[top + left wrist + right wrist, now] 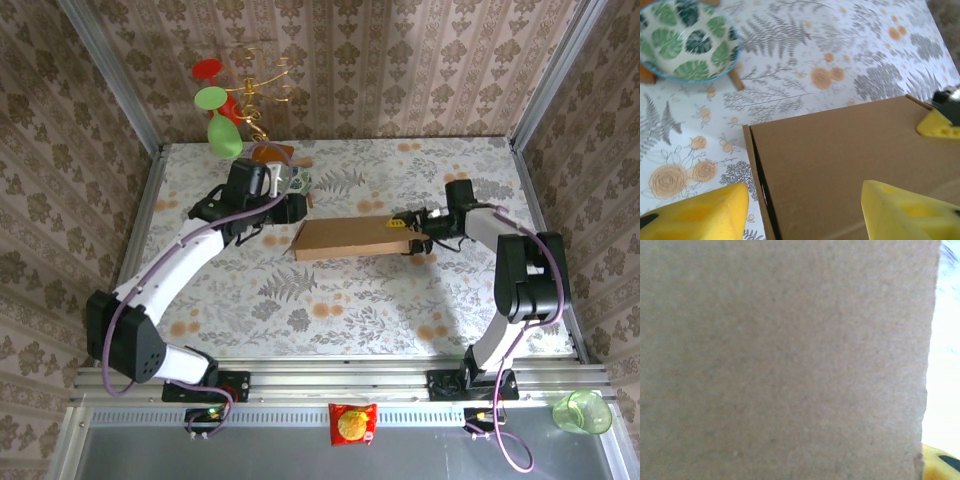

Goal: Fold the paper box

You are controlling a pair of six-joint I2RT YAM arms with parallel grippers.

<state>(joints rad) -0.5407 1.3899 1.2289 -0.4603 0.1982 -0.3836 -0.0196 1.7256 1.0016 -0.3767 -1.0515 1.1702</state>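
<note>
Floral table (330,300), paper box (350,238) in right claw (408,234)

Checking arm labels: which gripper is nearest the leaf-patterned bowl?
The left gripper, over the paper box's left edge near the bowl; the right gripper is at the opposite end.

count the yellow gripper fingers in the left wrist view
3. Two fingers of the left gripper at bottom left and bottom right; a third at the paper box's right corner, likely the right gripper's. Others may be hidden.
</note>
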